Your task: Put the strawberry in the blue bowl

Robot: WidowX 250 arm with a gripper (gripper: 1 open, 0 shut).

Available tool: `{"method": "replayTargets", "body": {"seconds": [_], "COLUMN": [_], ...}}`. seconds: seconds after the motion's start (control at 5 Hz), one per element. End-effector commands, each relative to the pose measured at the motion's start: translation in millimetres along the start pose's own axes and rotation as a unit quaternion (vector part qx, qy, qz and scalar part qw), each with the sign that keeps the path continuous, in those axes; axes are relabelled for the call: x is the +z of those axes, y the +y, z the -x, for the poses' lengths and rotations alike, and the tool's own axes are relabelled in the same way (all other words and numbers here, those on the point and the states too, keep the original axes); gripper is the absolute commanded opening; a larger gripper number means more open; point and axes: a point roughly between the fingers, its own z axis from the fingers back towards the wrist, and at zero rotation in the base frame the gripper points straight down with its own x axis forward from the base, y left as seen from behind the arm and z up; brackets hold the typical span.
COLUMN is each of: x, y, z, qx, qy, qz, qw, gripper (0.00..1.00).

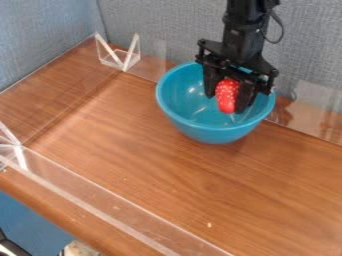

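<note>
Hanging between the fingers of the tool (233, 93), clamped there, strawberry (229, 94) inside blue bowl (187, 108).

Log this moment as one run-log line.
gripper: shut on strawberry | position: above bowl interior, pointing down | strawberry: not yet released | table: otherwise bare

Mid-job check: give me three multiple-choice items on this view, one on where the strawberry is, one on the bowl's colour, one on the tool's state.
1. Where is the strawberry?
A. on the table by the clear stand
B. over the bowl, between the tool's fingers
C. on the floor

2. What colour is the bowl?
A. teal-blue
B. yellow
C. white

3. What is the tool doing?
A. empty and wide open
B. out of view
C. gripping the strawberry

Answers: B, red fruit hangs above the bowl's inside; A, glossy teal-blue sides; C, fingers flank the fruit.
</note>
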Motion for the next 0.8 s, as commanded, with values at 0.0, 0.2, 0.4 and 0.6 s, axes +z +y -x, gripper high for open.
{"method": "replayTargets", "body": {"seconds": [0.0,0.2,0.4,0.6], "x": [19.9,21.0,21.5,22.5], "y": [-3.6,-4.0,-4.5,-5.5], "z": [-12.4,-14.6,-16.3,-17.6], "qx": [-0.012,-0.017,-0.023,-0.03], "qy": [-0.039,-0.043,-0.047,-0.051], "qz": [0.001,0.003,0.005,0.006], "qw": [0.9992,0.9989,0.9986,0.9982], "gripper": [0.0,0.0,0.0,0.0]}}
